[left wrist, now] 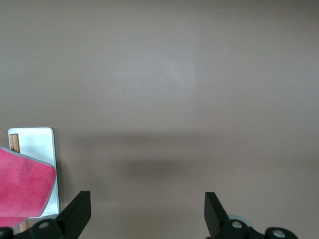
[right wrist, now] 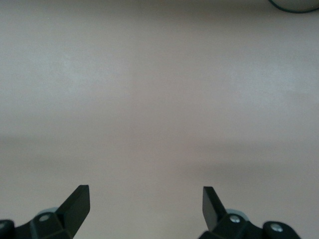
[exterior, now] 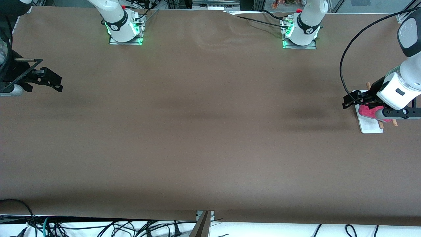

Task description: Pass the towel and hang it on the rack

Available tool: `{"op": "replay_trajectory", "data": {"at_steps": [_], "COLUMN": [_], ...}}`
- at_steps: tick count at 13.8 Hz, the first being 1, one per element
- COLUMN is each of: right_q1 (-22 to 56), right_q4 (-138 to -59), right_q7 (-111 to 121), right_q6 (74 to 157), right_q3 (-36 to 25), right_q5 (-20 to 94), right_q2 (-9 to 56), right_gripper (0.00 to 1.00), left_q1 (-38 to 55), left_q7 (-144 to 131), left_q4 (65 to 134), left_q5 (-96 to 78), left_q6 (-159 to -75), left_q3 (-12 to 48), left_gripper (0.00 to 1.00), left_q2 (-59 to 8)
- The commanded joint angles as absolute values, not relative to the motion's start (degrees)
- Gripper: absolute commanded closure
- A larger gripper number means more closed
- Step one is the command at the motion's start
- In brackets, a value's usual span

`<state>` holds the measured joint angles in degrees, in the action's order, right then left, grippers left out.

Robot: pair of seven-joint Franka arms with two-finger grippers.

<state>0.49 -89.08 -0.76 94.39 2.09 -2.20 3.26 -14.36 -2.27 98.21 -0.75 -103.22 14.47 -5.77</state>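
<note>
The pink towel (exterior: 369, 112) lies draped over the rack's brown rods (exterior: 381, 124), above the rack's white base (exterior: 371, 127), at the left arm's end of the table. My left gripper (exterior: 345, 102) is open and empty, just beside the rack on the side toward the right arm's end, and touches neither towel nor rack. The left wrist view shows the towel (left wrist: 22, 184), the white base (left wrist: 40, 144), a rod end (left wrist: 14, 142) and my open left gripper (left wrist: 147, 211) over bare table. My right gripper (exterior: 56, 83) waits open and empty at the right arm's end, seen over bare table in its wrist view (right wrist: 145, 209).
The brown table surface (exterior: 204, 131) stretches between the two grippers. A black cable (exterior: 343, 56) loops above the rack by the left arm. The arm bases (exterior: 125, 31) stand along the table edge farthest from the front camera. Loose cables (exterior: 98, 227) hang below the nearest edge.
</note>
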Motion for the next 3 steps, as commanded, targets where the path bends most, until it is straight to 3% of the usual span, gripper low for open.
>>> {"op": "replay_trajectory", "data": {"at_steps": [1,3], "right_q1": [0.5,0.5], "right_q4": [-87.8,-87.8], "right_q7": [0.1,0.1], "right_q6": [94.0,94.1], "right_q3": [2.2,2.2], "right_q5": [-2.5,-2.5], "right_q2": [3.7,3.7], "right_gripper": [0.0,0.0], "left_q1": [-14.6,-14.6], "left_q7": [-2.5,-2.5], "left_q4": [100.4,100.4], "left_q5": [-1.5,-1.5], "left_q6": [-104.3,-104.1], "left_q3": [14.3,14.3], "left_gripper": [0.0,0.0], "left_q2": [-3.8,-3.8]}}
